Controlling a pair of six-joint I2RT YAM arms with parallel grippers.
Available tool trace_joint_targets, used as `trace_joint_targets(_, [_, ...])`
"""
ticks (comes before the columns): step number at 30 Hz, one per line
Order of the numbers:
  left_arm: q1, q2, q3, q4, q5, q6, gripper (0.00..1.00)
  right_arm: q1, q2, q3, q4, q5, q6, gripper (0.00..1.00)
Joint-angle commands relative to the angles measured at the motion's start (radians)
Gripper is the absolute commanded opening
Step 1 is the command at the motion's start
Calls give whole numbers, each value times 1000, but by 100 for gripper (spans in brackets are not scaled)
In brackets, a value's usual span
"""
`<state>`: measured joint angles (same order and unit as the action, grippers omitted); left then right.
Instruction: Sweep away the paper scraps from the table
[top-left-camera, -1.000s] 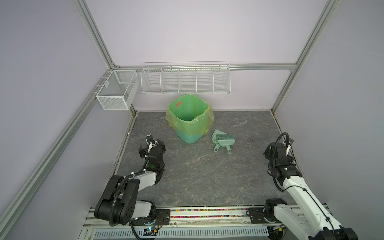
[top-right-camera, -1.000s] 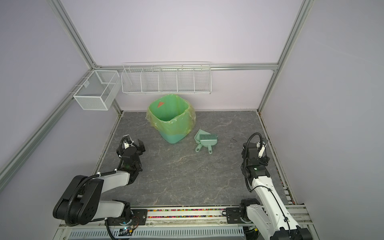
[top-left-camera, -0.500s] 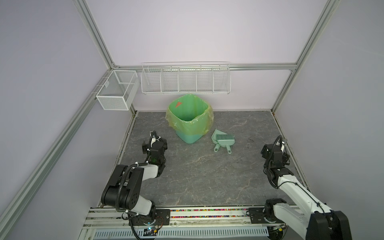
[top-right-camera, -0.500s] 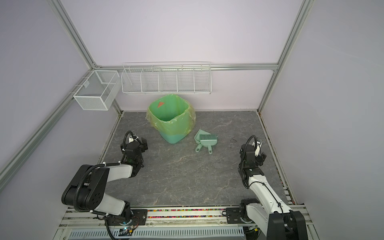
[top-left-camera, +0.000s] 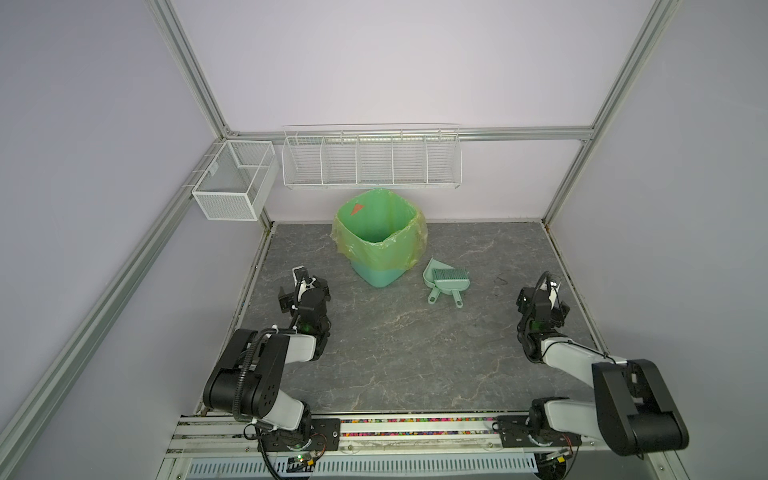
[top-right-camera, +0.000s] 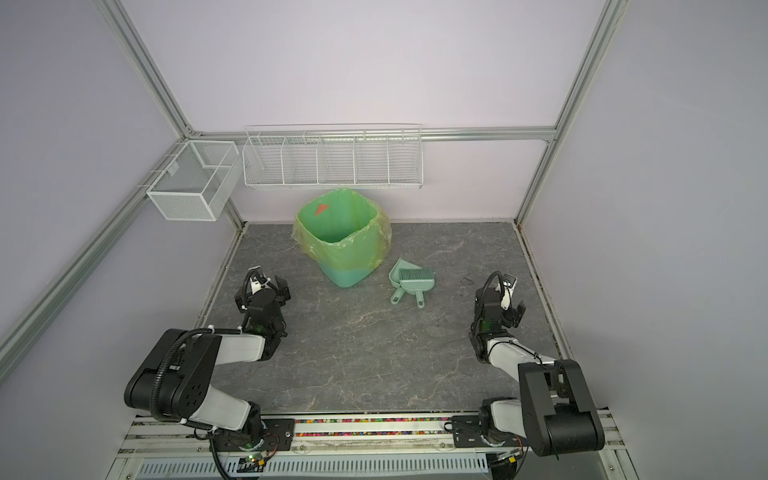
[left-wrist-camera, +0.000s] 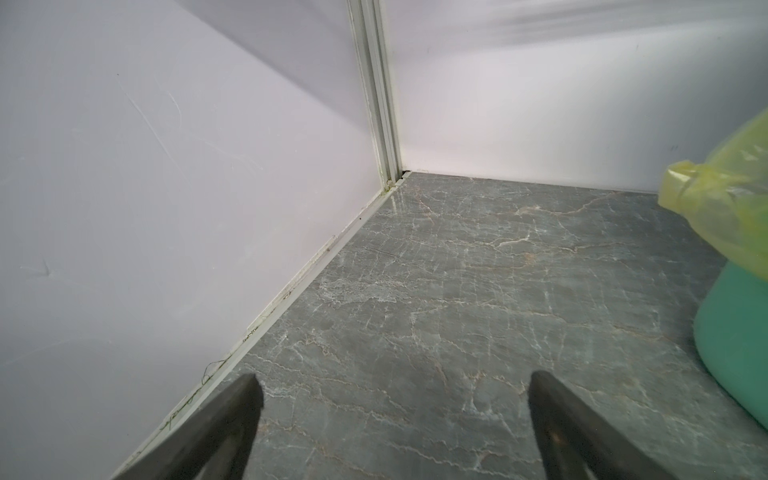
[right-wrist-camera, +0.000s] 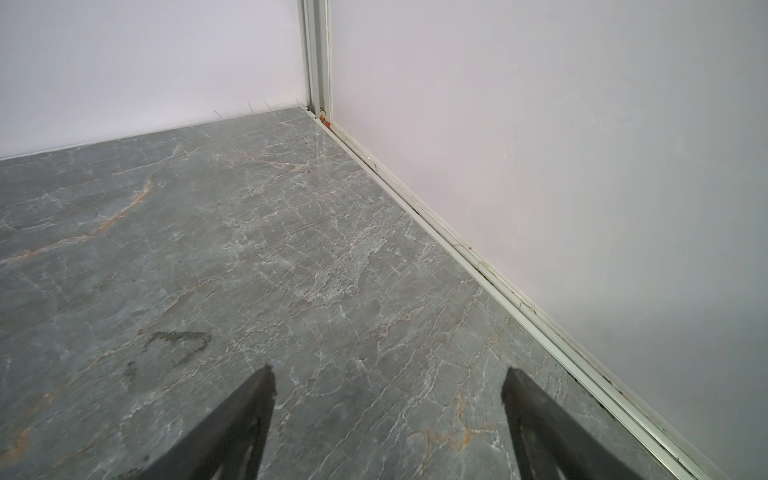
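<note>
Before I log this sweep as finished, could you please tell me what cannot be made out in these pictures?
Bottom of the bin: both top views, hidden by its walls.
Dustpan tray: both top views, covered by the brush.
Coloured specks in the front rail: top views, too small to identify.
Left wrist view: bin cut off by the edge.

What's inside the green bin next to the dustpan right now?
The bin is lined with a yellow-green bag, and an orange-red patch shows on its far inner wall. No paper scraps are visible inside, but the near wall covers the lower part and the bottom.
</note>
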<state>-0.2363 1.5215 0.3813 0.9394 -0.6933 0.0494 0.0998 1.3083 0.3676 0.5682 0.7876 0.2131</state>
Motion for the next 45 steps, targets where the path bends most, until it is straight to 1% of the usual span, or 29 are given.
trace_joint_targets(1, [5,2,-11,50,-21,-9,99,-1,12,-19,128,-7,-50,89])
trace_joint_targets(4, [23,-3,5,1,3,-29,99,-2,47,-66,270,-14,-68,89])
trace_joint_targets(6, [46,-8,16,-33,55,-49,99,1,106,-78,380,-15,-111,89])
trace_joint_targets(9, [61,-13,14,-39,90,-59,99,11,94,-43,293,-74,-123,89])
trace_joint_targets(10, [66,-14,10,-37,105,-61,99,11,112,-43,322,-77,-143,89])
trace_joint_targets(11, [72,-15,6,-33,129,-63,99,11,122,-37,330,-87,-153,89])
trace_joint_targets(13, [96,1,-16,-19,209,-83,99,8,116,-22,282,-136,-152,89])
trace_joint_targets(15, [95,63,-26,107,209,-43,98,4,129,-18,302,-172,-174,89])
trace_joint_targets(17, [94,25,-5,-6,206,-63,98,3,136,-10,286,-231,-191,89])
trace_joint_targets(18, [94,16,2,-34,203,-72,98,3,144,-6,293,-271,-210,89])
trace_joint_targets(20, [94,27,-6,-4,204,-66,98,3,172,1,311,-335,-242,89])
trace_joint_targets(22, [94,59,-25,94,207,-45,98,-11,173,21,264,-369,-227,89])
trace_joint_targets(24, [94,40,-15,37,206,-56,98,-26,182,17,272,-432,-227,89])
trace_joint_targets(25, [94,40,-16,40,206,-56,98,-41,212,-2,328,-476,-228,88])
trace_joint_targets(26, [94,48,-21,68,208,-52,98,-44,267,-31,474,-466,-246,89])
trace_joint_targets(27, [94,55,-23,83,206,-47,98,-45,258,-21,434,-466,-236,89])
trace_joint_targets(28, [94,47,-20,59,209,-53,98,-50,211,9,290,-476,-209,89])
trace_joint_targets(30, [94,50,-21,71,207,-51,98,-59,255,-18,422,-485,-226,89])
trace_joint_targets(32, [94,48,-20,65,209,-52,98,-60,221,4,319,-490,-212,89])
trace_joint_targets(34, [94,51,-23,74,209,-51,98,-61,240,-10,381,-486,-220,89])
trace_joint_targets(36, [94,50,-21,70,208,-51,98,-59,226,-2,337,-487,-215,89])
trace_joint_targets(39, [94,50,-21,71,208,-52,98,-58,232,-7,361,-483,-220,89])
trace_joint_targets(45, [94,50,-21,71,208,-51,98,-57,227,-6,354,-483,-218,88])
